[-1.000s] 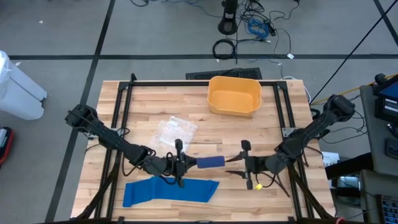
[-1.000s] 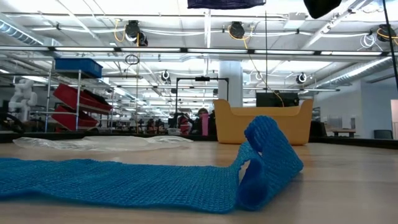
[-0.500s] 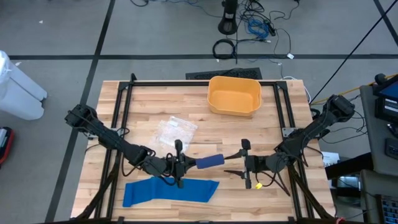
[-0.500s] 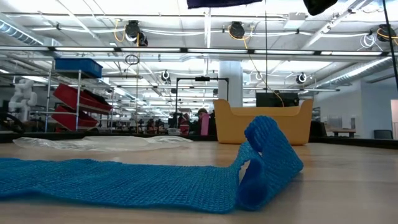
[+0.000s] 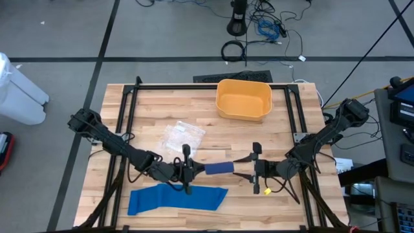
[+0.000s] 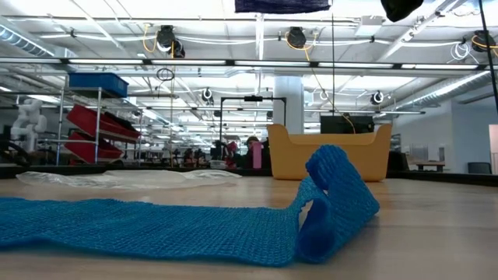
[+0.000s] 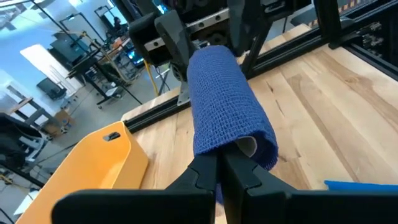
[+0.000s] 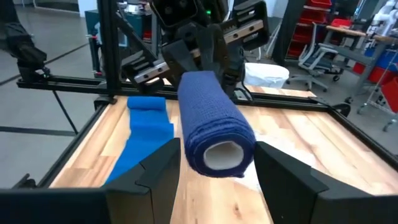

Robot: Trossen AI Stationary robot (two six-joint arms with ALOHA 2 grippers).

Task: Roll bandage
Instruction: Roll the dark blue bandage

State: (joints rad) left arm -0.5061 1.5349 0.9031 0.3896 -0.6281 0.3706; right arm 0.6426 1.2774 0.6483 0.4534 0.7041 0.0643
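A dark blue bandage roll (image 5: pixel 218 169) with a white core hangs level above the table's middle. My left gripper (image 5: pixel 196 169) is shut on its left end. My right gripper (image 5: pixel 237 168) is open at the roll's free right end (image 8: pixel 222 155), one finger (image 8: pixel 163 168) on each side of it (image 8: pixel 280 171), with no touch that I can see. A lighter blue bandage strip (image 5: pixel 178 198) lies flat near the front edge. Its right end is folded up into a loop (image 6: pixel 334 202). My left gripper pinches the rim of the roll's left end (image 7: pixel 244 154) between its two shut fingers (image 7: pixel 211 174). The fingers come level from the table's left, along the roll. The roll sticks out beyond them toward the right arm, clear of the table.
An orange bin (image 5: pixel 243 99) stands at the far middle. A clear plastic wrapper (image 5: pixel 183 136) lies behind the left gripper. Black frame rails (image 5: pixel 127 123) run along the table's left, right and far sides.
My right gripper has swung its fingertips a little toward the table's far edge, so they now stand on both sides of the roll's free end. The roll and the strip have kept still.
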